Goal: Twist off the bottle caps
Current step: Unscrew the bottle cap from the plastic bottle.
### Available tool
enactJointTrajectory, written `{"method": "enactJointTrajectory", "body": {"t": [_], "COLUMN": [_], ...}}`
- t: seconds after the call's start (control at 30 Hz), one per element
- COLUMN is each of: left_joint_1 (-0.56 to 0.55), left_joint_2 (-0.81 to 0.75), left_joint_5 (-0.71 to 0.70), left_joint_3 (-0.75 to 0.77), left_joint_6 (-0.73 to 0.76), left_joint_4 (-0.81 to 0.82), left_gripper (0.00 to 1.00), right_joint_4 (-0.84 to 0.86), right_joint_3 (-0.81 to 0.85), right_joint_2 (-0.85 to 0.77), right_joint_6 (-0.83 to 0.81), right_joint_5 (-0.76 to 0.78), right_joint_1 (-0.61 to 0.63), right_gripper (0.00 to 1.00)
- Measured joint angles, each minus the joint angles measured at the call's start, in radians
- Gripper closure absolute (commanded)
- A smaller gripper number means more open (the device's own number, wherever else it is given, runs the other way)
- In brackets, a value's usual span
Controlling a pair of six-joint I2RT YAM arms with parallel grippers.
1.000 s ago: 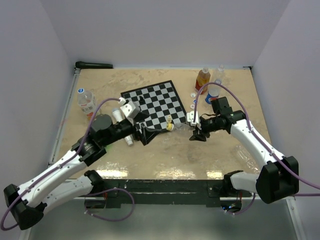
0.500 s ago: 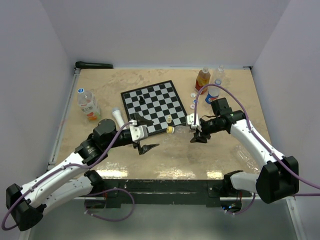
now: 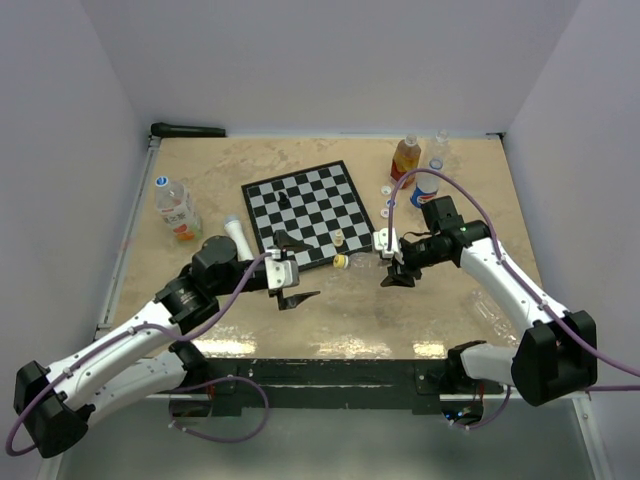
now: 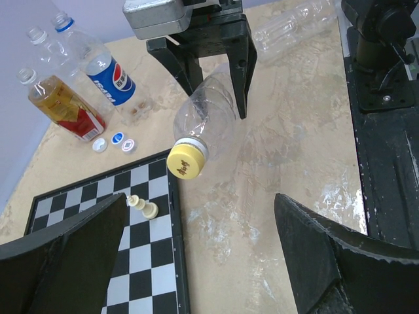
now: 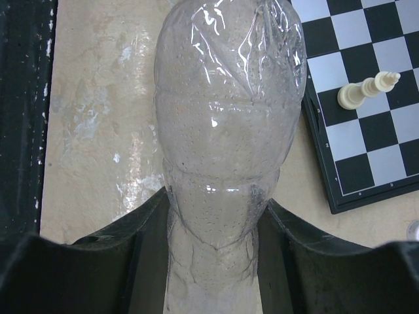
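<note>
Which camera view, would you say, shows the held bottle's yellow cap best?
The left wrist view: the yellow cap faces the camera, large and unobstructed. The top external view shows only a tiny yellow speck; the right wrist view shows just the clear bottle, no cap.

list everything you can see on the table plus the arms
chessboard: 1, black and white, centre
chess pieces: 1 cream at the board's near edge, 1 black on it
clear bottle: 1, yellow cap on, by the board's near corner
standing bottles: 3, blue label, red label, plain, back right
loose caps: 3, white and blue, beside those bottles
orange-label bottle: 1, clear, left of board
white cylinder: 1, left of board
crumpled bottle: 1, clear, near right
black bar: 1, back left corner
left pincer: open, facing the yellow cap
right pincer: shut on the clear bottle
</note>
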Motion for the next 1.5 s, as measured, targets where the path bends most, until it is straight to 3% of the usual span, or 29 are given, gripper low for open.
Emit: {"method": "enactJointTrajectory", "body": {"t": [0.63, 0.87, 1.2, 1.5], "left_joint_1": [0.000, 0.000, 0.000, 0.000], "left_joint_2": [0.083, 0.177, 0.291, 0.352], "left_joint_5": [0.056, 0.093, 0.095, 0.092], "left_joint_3": [0.000, 0.001, 0.011, 0.042], "left_joint_6": [0.078, 0.071, 0.042, 0.025], "left_joint_4": [0.025, 0.082, 0.182, 0.230], "left_gripper": [0.07, 0.20, 0.29, 0.46], "right_joint_4": [-0.006, -0.008, -0.008, -0.008], "right_joint_3": [0.000, 0.000, 0.000, 0.000], "right_joint_2": [0.016, 0.018, 0.024, 0.024], "right_joint_6": [-0.008, -0.008, -0.008, -0.008], "right_joint_5": [0.000, 0.000, 0.000, 0.000], "right_joint_1": [0.001, 0.003, 0.007, 0.008], "right_gripper": [0.99, 0.99, 0.99, 0.99]}}
